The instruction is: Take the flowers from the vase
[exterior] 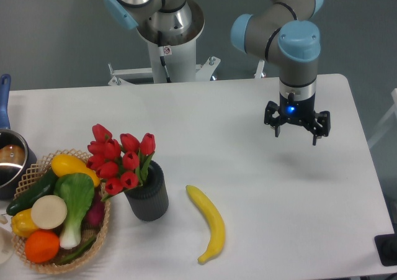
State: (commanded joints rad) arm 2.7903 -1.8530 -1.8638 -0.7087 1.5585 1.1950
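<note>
Right now my pincer (pixel 296 128) hangs spread wide and empty above the white counter (pixel 248 112), well apart from the red tulip bunch (pixel 118 159) standing in the dark ribbed cylindrical vase (pixel 149 199).

No text, label or number is legible on anything here.

We see white table (pixel 248 106) with rounded corners. Standing on it: dark ribbed vase (pixel 149 198) near front left, wicker basket (pixel 37 264) just left of vase, yellow banana (pixel 209 223) right of vase, pot (pixel 9 165) at left edge
</note>
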